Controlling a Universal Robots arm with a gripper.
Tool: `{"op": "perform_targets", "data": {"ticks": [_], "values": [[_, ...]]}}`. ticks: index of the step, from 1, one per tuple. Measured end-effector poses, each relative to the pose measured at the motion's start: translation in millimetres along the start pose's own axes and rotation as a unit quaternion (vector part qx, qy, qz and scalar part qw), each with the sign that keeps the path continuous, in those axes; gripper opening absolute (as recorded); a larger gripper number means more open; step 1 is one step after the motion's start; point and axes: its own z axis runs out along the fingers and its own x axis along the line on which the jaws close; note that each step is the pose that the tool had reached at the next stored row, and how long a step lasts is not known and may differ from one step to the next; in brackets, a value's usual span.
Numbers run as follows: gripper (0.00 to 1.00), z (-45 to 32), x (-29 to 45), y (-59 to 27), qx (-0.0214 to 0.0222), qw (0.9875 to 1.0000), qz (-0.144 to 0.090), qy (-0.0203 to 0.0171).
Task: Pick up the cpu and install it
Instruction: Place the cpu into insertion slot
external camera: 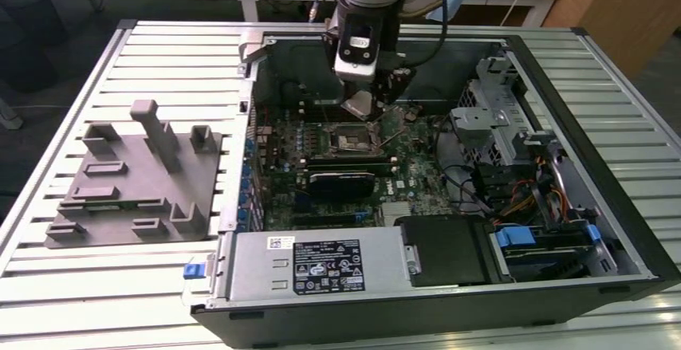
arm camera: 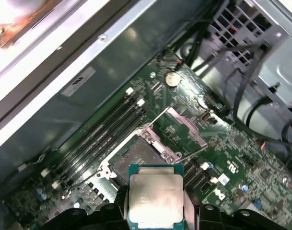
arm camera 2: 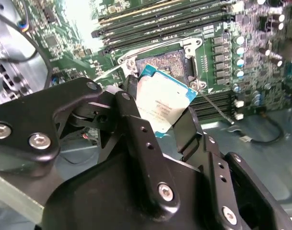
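My gripper [arm camera 2: 157, 112] is shut on the cpu [arm camera 2: 161, 103], a flat square chip with a silver-grey top and blue-green rim. Both wrist views show the chip [arm camera: 155, 195] gripped by its edges between the black fingers [arm camera 2: 136, 124]. It hangs in the air just above the open socket [arm camera: 138, 155] on the green motherboard [arm camera: 222, 143]. In the exterior view the gripper [external camera: 362, 104] holds the cpu [external camera: 360, 104] over the square socket [external camera: 352, 137] inside the open computer case [external camera: 596, 167].
Memory slots [arm camera: 100, 132] run beside the socket, whose metal frame [arm camera: 186, 127] and lever stand open. A drive cage and cables [external camera: 521, 167] fill the case at the exterior view's right. A grey tray [external camera: 133, 178] lies on the slatted table at the exterior view's left.
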Motion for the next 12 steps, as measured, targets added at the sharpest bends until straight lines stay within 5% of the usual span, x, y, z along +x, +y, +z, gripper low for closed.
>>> {"op": "perform_targets", "data": {"ticks": [6,12], "values": [[0.54,0.0,0.0,0.0,0.0009,0.9987,0.052,-0.003],[0.54,0.0,0.0,0.0,0.0019,0.9947,0.103,-0.0059]]}}
